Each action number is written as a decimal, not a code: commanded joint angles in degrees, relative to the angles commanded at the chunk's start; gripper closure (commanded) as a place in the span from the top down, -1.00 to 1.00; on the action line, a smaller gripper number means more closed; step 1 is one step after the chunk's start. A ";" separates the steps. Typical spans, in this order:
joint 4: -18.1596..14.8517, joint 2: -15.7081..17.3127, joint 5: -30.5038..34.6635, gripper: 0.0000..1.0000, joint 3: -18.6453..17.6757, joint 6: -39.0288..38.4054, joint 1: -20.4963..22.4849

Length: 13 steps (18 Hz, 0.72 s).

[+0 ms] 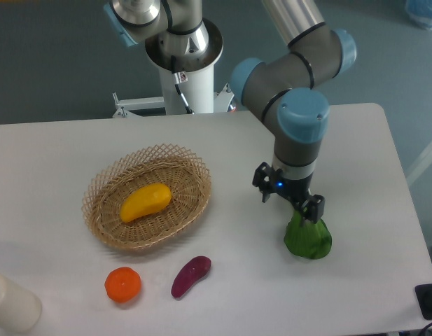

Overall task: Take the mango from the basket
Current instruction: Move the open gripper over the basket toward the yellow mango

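Mango (145, 201): lay inside the basket, near its middle, long axis running from lower left to upper right; yellow-orange, smooth, slightly curved. Nothing touched it.

Basket (103, 183): tan woven wicker, oval, shallow, with an open lattice rim; sat on the table left of centre. The mango was the only item seen in it.

Gripper (304, 217): stood well apart from the basket, over the right half of the table, pointing down. Its tip hovered above a green leafy vegetable (308, 238). The fingers were spread open above the vegetable, not closed on it.

Arm (293, 84): grey links with blue joint caps, reaching from the base (184, 52) at the rear edge of the table down to the gripper on the right.

Green leafy vegetable: rested on the table directly under the gripper, right of the basket and well clear of it.

Orange fruit (123, 285): round, on the table just in front of the basket, lower left.

Purple vegetable (190, 276): oblong, on the table beside the orange fruit, in front of the basket's right end, not touching either.

Cream cylinder (12, 304): partly in view at the lower left corner of the table.

Table (223, 150): white surface bearing all items listed.
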 joint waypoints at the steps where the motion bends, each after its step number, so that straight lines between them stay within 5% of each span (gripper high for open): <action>1: 0.00 0.09 -0.78 1.00 -0.09 -1.31 -0.70; 13: -0.61 1.67 -1.76 1.00 -7.03 -7.21 -12.91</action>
